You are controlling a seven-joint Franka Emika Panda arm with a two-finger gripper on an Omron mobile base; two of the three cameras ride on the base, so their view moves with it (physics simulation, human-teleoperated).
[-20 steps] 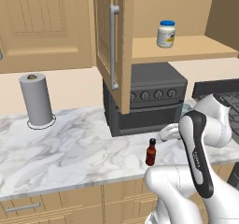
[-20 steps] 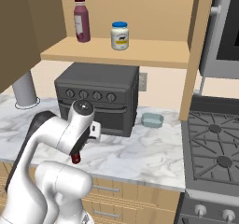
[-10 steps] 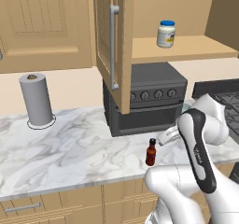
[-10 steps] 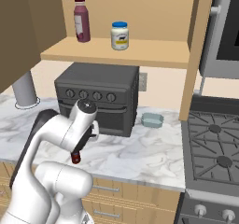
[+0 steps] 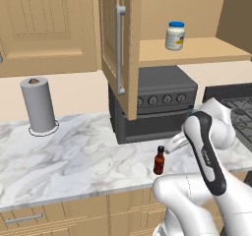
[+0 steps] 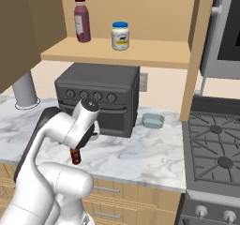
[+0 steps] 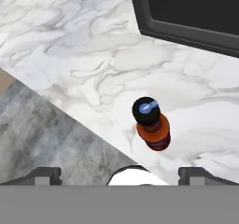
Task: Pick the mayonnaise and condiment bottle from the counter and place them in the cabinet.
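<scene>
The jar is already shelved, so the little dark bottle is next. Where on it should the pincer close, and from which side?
Probably around the body of the condiment bottle, just below its narrow neck, coming down from above, where the open pincer hovers. The bottle stands upright and alone on the counter, in front of the toaster oven, with room on either side for the fingers.

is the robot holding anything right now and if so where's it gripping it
Nothing is held. The gripper hangs above the condiment bottle with its jaws wide apart, and the bottle stands free on the counter.
</scene>
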